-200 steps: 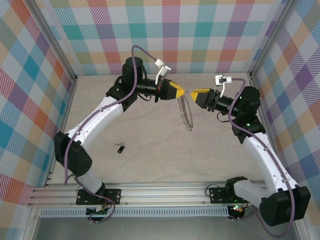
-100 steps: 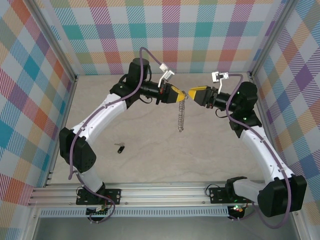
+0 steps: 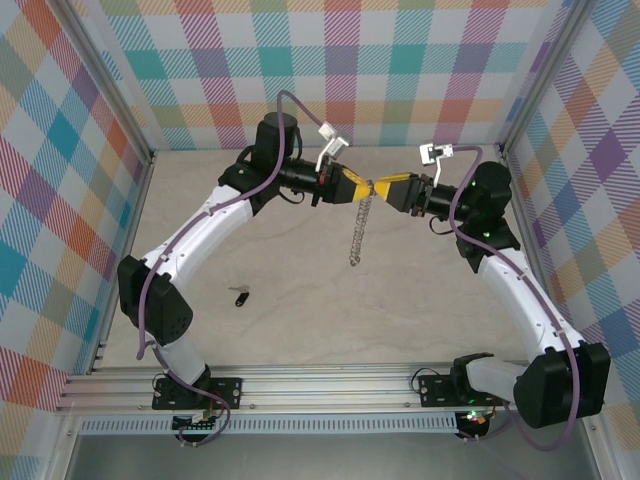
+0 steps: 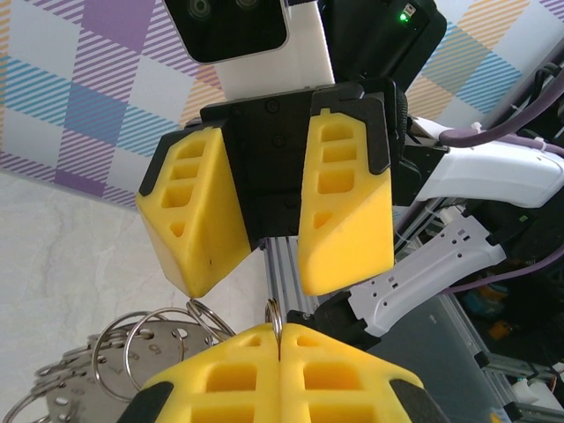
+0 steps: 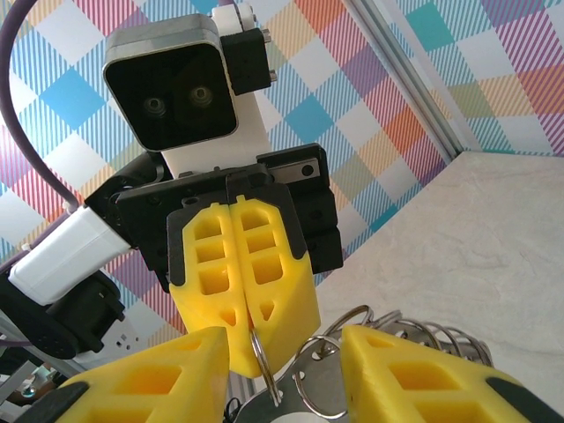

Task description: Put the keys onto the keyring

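Top external view, widest thing first: pale table (image 3: 420,320), with both sets of fingers meeting tip to tip in mid-air above its far half. At the left gripper (image 3: 362,187): clenched, pads flush together, pinching one thin loop of the keyring (image 3: 357,232). At the right gripper (image 3: 386,187): parted, facing the left fingertips head-on, a couple of loops lying in the gap between its pads; cannot tell whether pressing on any of them. Below the clenched left fingertips: the rest of the keyring, dangling as a bunch of loops, seemingly clear of the table. Well apart from both sets of fingers, off to the left and toward the near edge: the key (image 3: 240,296), small and dark, flat on the table, touched by nothing. Reads as an early stage: ring held up and presented, no key picked up, none threaded. Remains to fetch the key, carry it up to the fingers and slide it onto a loop.
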